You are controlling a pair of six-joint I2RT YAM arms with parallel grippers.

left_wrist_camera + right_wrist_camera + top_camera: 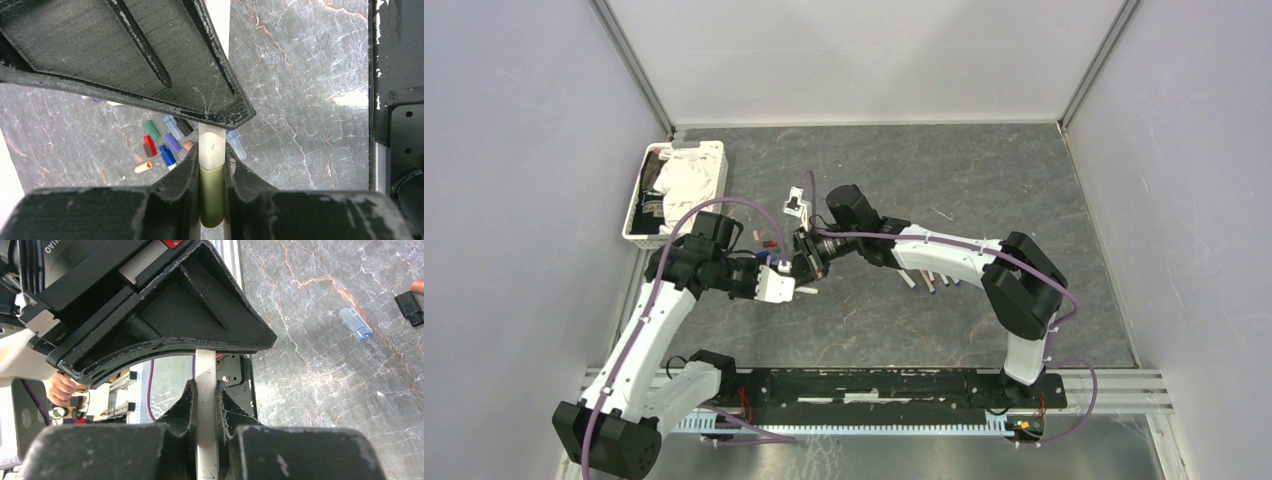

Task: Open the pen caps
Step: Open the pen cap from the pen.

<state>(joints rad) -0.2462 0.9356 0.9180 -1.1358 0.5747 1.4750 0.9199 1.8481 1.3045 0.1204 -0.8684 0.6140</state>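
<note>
A robotics lab cell: plain white walls (864,60) in aluminium framing (634,70) enclose a grey stone-patterned counter (984,180) (left arm (649,330) and right arm (954,255) bolted to a rail (874,385)).

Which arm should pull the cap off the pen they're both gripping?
Left, likely. The left gripper is shut around the olive cap end, while the right gripper clamps only the white barrel, so the right suits bracing while the left pulls away.
</note>
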